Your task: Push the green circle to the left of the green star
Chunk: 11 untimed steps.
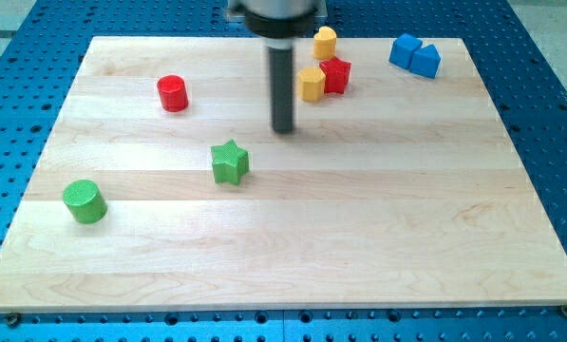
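A pale wooden board on a blue perforated table carries a green circle, green star, red cylinder, yellow, red and blue blocks.

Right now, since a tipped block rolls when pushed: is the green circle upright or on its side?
Upright. The green circle shows its round flat top facing up, its curved wall below, resting on the board.
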Tool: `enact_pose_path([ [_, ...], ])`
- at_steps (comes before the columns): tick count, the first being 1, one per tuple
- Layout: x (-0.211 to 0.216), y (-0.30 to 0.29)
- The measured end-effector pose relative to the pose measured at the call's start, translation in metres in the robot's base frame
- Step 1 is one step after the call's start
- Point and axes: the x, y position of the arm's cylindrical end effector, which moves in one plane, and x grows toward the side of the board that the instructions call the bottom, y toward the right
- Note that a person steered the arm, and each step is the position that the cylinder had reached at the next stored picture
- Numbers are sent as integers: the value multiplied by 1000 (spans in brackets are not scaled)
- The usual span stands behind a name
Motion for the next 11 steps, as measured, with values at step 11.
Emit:
enact_pose_path([
  [11,60,-247],
])
